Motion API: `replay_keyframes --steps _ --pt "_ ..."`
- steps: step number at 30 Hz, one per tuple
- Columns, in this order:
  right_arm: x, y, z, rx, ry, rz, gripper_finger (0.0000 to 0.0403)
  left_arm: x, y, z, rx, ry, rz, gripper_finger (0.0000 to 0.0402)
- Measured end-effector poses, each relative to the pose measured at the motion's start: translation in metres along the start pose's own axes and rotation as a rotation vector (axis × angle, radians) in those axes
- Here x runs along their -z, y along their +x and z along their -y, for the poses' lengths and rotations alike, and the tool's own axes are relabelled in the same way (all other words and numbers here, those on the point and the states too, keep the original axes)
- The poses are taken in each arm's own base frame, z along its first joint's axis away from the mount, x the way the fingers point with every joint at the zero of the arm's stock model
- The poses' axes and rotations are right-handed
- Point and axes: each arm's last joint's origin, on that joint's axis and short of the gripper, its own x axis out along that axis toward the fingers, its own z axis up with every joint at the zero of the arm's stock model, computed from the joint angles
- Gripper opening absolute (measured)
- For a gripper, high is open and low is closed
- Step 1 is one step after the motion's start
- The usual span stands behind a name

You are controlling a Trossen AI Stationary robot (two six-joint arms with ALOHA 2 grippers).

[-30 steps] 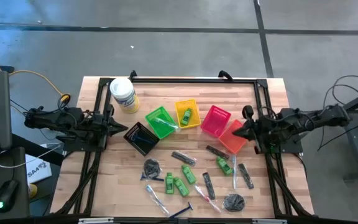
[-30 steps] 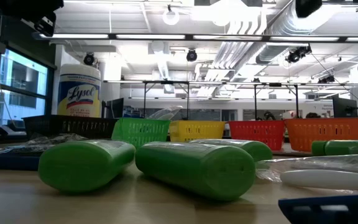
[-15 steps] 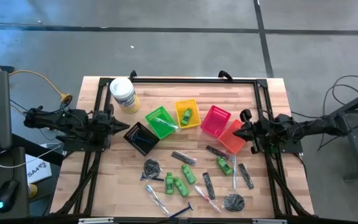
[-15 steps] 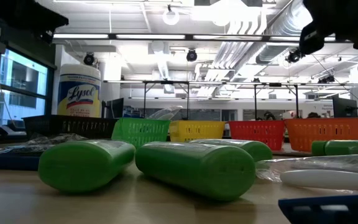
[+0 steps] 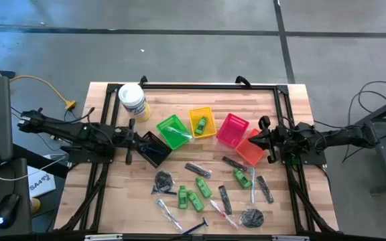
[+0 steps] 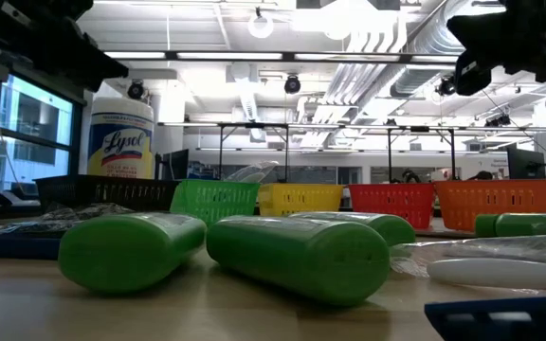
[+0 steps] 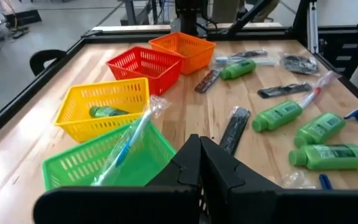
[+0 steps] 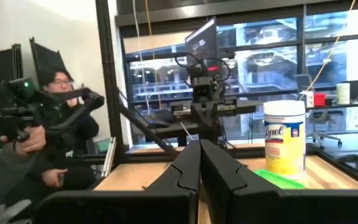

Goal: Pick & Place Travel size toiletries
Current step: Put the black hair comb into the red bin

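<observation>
Table point(image 5: 112, 201): wooden top with a black frame along its edges; the front left corner and the back strip behind the baskets lie bare.
Left arm point(image 5: 66, 130): stretched in from the left edge.
Left gripper point(image 5: 138, 139): fingers pressed together, holding nothing, tip at the black basket's near rim.
Right arm point(image 5: 334, 136): reaching in from the right edge.
Right gripper point(image 5: 254, 137): fingers together and empty, over the orange basket.
White tub point(image 5: 133, 101): upright at the back left corner, near the frame, well apart from the toiletries.
Baskets: a curved row across the middle, black point(image 5: 153, 148), green point(image 5: 173, 130), yellow point(image 5: 202, 122), red point(image 5: 232, 129), orange point(image 5: 249, 148), close beside one another.
Green basket's load: a toothbrush in clear wrapping point(image 7: 129, 140) lies slanted in it, one end sticking over the rim.
Yellow basket's load: one green bottle point(image 5: 198, 125) inside.
Green bottles point(image 5: 203, 187): loose on the wood in front of the baskets, a cluster front centre and one point(image 5: 240, 177) nearer the right side.
Combs point(image 5: 198, 169): black, flat on the table among the bottles; another point(image 5: 265, 189) lies by the right frame.
Coiled bundles point(image 5: 164, 180): one left of the bottles, one point(image 5: 251, 217) near the front edge.
Razor point(image 5: 194, 228): blue handle, right at the front edge.
Open room: clear wood between the basket row and the nearest loose items.
</observation>
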Motion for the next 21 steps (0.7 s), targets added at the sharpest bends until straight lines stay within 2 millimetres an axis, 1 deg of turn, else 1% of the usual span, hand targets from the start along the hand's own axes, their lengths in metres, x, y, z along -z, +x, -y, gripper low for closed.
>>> replay_keyframes --steps 5,8,11,15,21 --pt "0.001 0.000 -0.001 -0.035 0.009 -0.010 0.0003 0.002 0.006 0.002 -0.003 -0.068 -0.033 0.0000" --pt "0.001 0.000 -0.001 -0.028 0.023 -0.009 0.0003 0.005 0.016 0.004 0.002 -0.127 -0.038 0.0000" --pt "0.001 0.000 -0.001 -0.035 0.026 -0.011 0.0003 0.009 0.026 0.007 0.004 -0.155 -0.073 0.0000" --pt "0.002 0.000 -0.001 -0.022 0.024 -0.018 0.0003 0.010 0.038 0.010 0.003 -0.197 -0.075 0.0000" --pt "0.009 0.000 0.000 -0.013 -0.016 -0.089 0.0003 0.010 0.054 0.016 0.069 -0.221 -0.063 0.0000"
